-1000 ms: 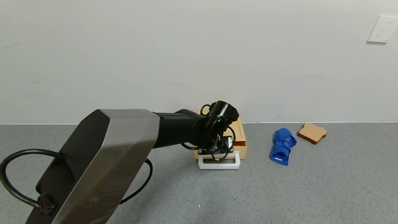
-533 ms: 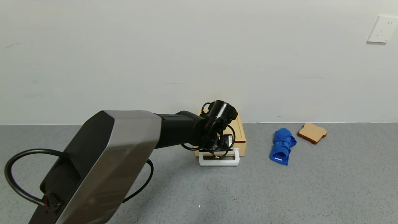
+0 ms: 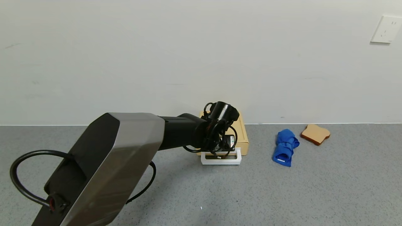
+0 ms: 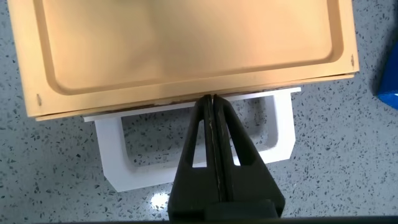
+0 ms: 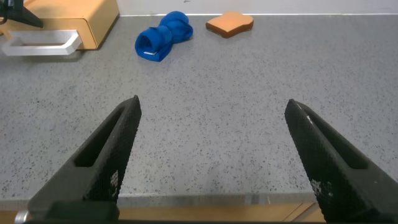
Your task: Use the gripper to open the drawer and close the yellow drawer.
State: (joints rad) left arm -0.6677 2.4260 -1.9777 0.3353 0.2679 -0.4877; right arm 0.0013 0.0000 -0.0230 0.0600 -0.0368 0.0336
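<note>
The yellow-tan drawer box (image 3: 242, 135) sits on the grey counter against the wall, its tray pushed in. Its white loop handle (image 3: 221, 161) sticks out in front. My left gripper (image 3: 223, 150) is shut and empty, fingertips above the loop against the tray front. In the left wrist view the shut fingers (image 4: 212, 102) touch the drawer front (image 4: 186, 56) over the handle (image 4: 281, 134). My right gripper (image 5: 211, 109) is open and empty, low over the counter near its front edge; the drawer (image 5: 74, 18) shows far off there.
A rolled blue cloth (image 3: 285, 147) lies to the right of the drawer, and a bread slice (image 3: 315, 133) lies beyond it near the wall. Both also show in the right wrist view: the cloth (image 5: 160, 38) and the bread (image 5: 229, 23). A wall socket (image 3: 385, 29) is at the upper right.
My left gripper moved toward the wall, pushing the tray in. The handle moved back with it and the open gap at the drawer's front has closed.
</note>
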